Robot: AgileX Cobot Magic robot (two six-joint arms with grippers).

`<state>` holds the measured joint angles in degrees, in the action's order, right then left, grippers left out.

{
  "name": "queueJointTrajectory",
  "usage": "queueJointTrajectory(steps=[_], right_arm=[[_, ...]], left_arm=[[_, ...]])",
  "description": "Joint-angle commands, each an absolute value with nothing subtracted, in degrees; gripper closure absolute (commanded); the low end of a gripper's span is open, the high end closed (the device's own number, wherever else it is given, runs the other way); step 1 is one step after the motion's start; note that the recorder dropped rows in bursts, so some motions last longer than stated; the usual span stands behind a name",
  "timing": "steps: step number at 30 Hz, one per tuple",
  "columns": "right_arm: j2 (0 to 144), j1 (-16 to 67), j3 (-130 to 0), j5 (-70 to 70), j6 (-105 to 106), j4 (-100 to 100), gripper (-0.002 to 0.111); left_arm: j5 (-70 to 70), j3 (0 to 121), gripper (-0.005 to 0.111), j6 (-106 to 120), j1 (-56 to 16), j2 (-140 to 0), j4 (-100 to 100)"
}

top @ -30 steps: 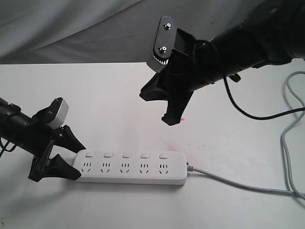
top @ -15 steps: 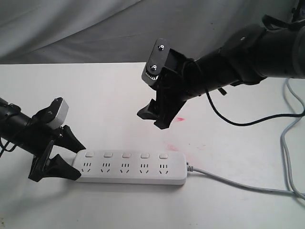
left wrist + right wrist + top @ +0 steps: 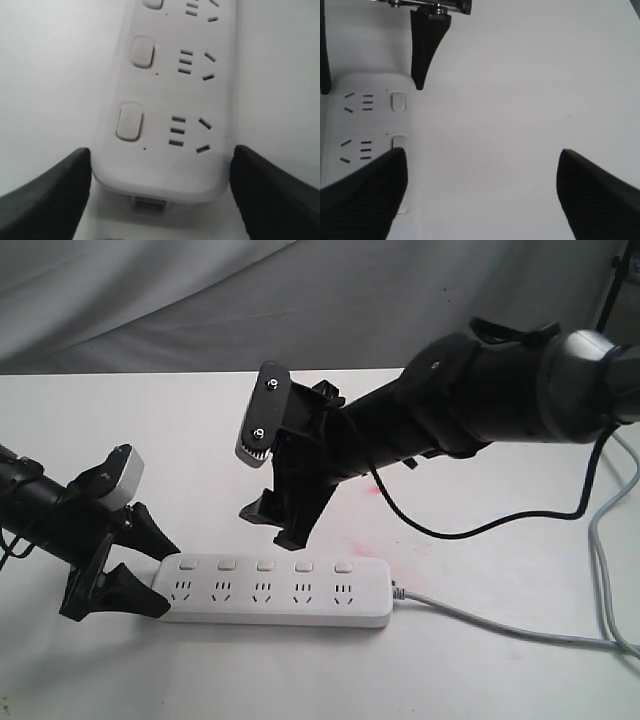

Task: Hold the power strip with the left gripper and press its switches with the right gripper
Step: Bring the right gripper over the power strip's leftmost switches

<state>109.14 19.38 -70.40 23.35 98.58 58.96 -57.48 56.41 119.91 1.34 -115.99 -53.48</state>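
Note:
The white power strip (image 3: 270,592) lies flat near the table's front, its grey cable (image 3: 500,626) running off to the right. My left gripper (image 3: 168,578), with the grey box at its wrist, is shut on the strip's left end; its fingers (image 3: 60,185) press both long sides of the power strip (image 3: 165,100). The switches (image 3: 264,565) form a row along the far edge. My right gripper (image 3: 270,527), with the screwed plate, hangs open just behind and above that row, touching nothing. The right wrist view shows the right gripper (image 3: 481,155) over bare table, beside two switches (image 3: 398,101).
A thin black cable (image 3: 470,530) loops from the right arm onto the white table (image 3: 200,440). Grey cables (image 3: 610,510) trail at the right edge. Faint pink marks (image 3: 365,545) stain the tabletop behind the strip. A grey cloth (image 3: 150,300) hangs at the back.
The right arm has swung left and down, bringing its open gripper from high over the strip's right part to just behind the switch row. The left gripper and strip have not moved.

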Motion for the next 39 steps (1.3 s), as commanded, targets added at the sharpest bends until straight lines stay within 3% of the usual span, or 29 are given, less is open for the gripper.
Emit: queueJointTrajectory(steps=[1, 10, 15, 27, 39], right_arm=[[109.1, 19.6, -70.8, 22.0, 98.9, 62.8, 0.033], [113.5, 19.6, -70.8, 23.1, 106.5, 67.2, 0.033], [115.7, 19.6, -71.9, 28.1, 119.7, 80.6, 0.033], [127.9, 20.6, -90.4, 35.4, 107.3, 70.0, 0.033], [130.4, 23.4, -92.7, 32.2, 101.8, 62.7, 0.033]], left_arm=[[-56.9, 56.7, 0.084, 120.0, 1.1, -116.0, -53.5], [-56.9, 56.7, 0.084, 120.0, 1.1, -116.0, -53.5], [-56.9, 56.7, 0.084, 120.0, 1.1, -116.0, -53.5], [-56.9, 56.7, 0.084, 120.0, 1.1, -116.0, -53.5], [-56.9, 56.7, 0.084, 120.0, 1.1, -116.0, -53.5]])
